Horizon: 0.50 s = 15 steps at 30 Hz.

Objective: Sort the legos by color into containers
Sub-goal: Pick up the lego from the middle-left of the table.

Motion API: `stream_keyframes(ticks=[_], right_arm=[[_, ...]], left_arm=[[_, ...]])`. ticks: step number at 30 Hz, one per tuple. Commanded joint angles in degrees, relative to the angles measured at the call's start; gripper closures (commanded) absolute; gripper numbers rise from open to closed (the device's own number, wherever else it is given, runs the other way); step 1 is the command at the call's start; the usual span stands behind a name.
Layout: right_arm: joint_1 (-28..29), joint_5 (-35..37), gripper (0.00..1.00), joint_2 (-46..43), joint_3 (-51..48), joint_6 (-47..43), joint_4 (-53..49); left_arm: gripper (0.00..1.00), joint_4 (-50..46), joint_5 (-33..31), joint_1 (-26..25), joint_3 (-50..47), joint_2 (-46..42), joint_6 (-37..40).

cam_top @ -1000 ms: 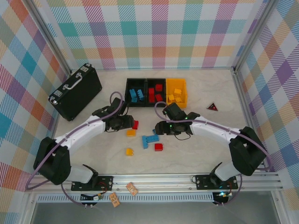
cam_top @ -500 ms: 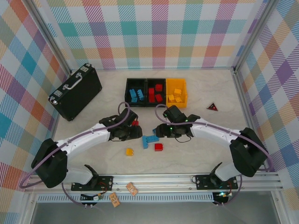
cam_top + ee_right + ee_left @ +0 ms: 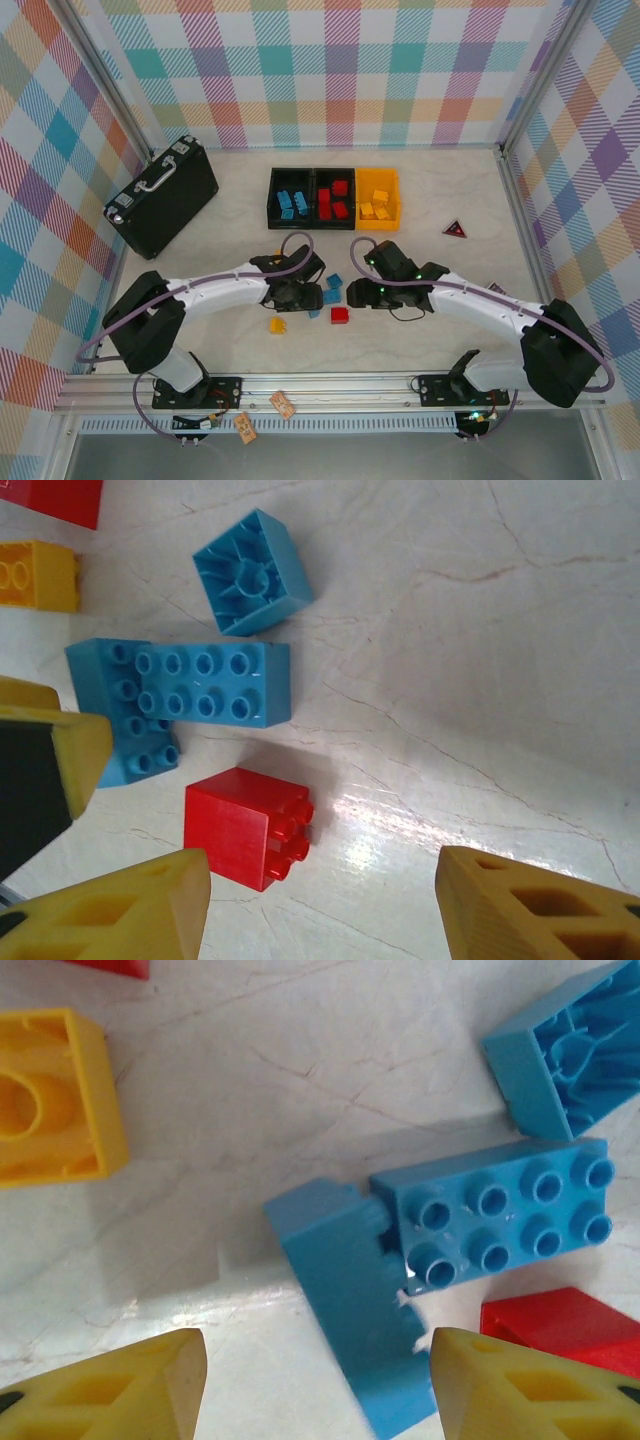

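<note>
Blue legos (image 3: 490, 1215) inside left pincer (image 3: 315, 1360), spread — right pincer (image 3: 322, 880) spread, open tabletop (image 3: 480, 630) alongside

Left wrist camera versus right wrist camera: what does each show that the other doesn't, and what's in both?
Left wrist, not right wrist: both fingertips of the left end effector, open, flanking the lower blue brick.
Right wrist, not left wrist: the right end effector, open over bare table, and the red brick whole, lying on its side.
Both: the long blue brick lying against the lower one in an L, the upturned blue square brick, part of the red brick, and a yellow brick at the left.
</note>
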Motion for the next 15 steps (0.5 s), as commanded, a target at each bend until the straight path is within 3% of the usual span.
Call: stream_keyframes(ticks=[1, 8, 15], right_arm=[[0.27, 0.32, 0.38, -0.35, -0.62, 1.36, 0.86], [0.26, 0.67, 0.38, 0.04, -0.32, 1.33, 0.99], [0.27, 0.43, 0.38, 0.17, -0.49, 1.48, 1.31]], left_arm=[[0.40, -2.43, -1.18, -0.84, 1.80, 2.38, 0.38], [0.44, -3.12, -1.43, -1.12, 2.80, 4.46, 0.69], [0.65, -4.20, -2.19, -1.11, 2.58, 3.88, 0.80]])
